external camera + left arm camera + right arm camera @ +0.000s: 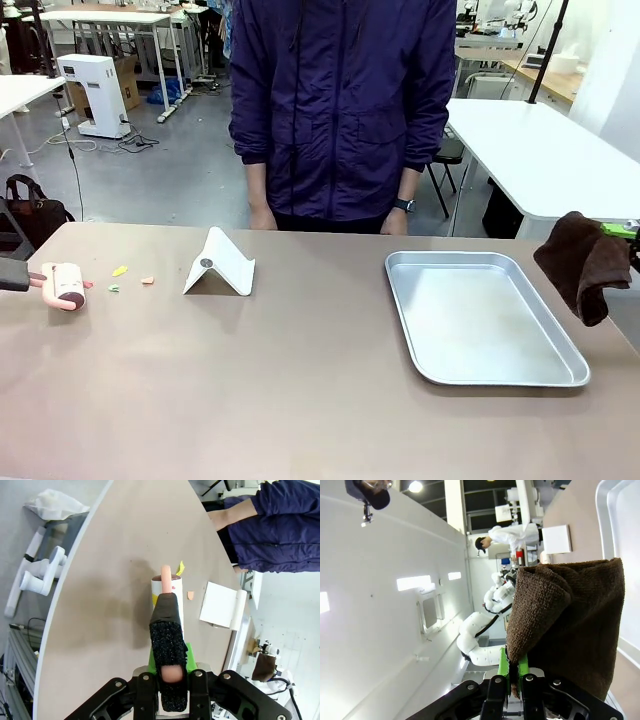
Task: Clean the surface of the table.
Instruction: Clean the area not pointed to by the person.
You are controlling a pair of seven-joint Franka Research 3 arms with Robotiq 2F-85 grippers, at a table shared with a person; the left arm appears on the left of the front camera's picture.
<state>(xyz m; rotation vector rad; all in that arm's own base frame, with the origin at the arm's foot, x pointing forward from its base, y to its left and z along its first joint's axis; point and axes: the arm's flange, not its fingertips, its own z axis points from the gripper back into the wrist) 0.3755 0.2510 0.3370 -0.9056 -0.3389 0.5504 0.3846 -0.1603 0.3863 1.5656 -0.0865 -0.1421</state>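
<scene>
The bench (300,400) lay wide and mostly bare, its taupe top running across the whole front view. The only dirt on it was four small scraps (119,270), one yellow, one green, one orange and one red-pink, close together near its left end. Just beside them, on the side of the robot's left arm, was a pink lint roller (68,285). The left pincer (167,640) was closed on its handle. In the left wrist view the roller's long axis ran straight on from the fingers, and the scraps lay a little past its far end, toward the white stand (220,265). I could not tell if the roller touched the bench.

The metal tray (500,381) sat well apart to the right. Beyond it, at the right edge, the right pincer (515,672) was closed on a brown cloth (582,265), which hung above the bench. So the left arm was much nearer to the scraps, and I judge that a short sideways roll would reach them
</scene>
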